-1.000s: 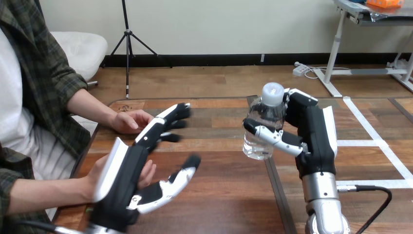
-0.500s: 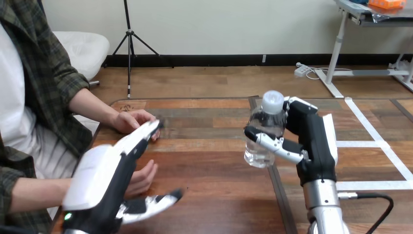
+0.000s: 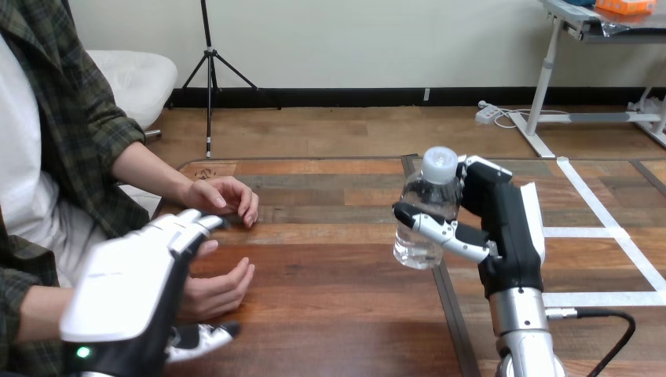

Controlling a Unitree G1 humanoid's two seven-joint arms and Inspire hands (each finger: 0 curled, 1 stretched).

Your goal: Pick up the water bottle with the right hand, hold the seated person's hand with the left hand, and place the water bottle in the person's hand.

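At the table's (image 3: 330, 259) right — clear, white-capped water bottle (image 3: 428, 206), right hand (image 3: 506, 224) clamped round it.

Bright, even indoor light. Soft sheen on table (image 3: 338, 259) left of water bottle (image 3: 428, 212); small glints on water bottle; shadows faint.
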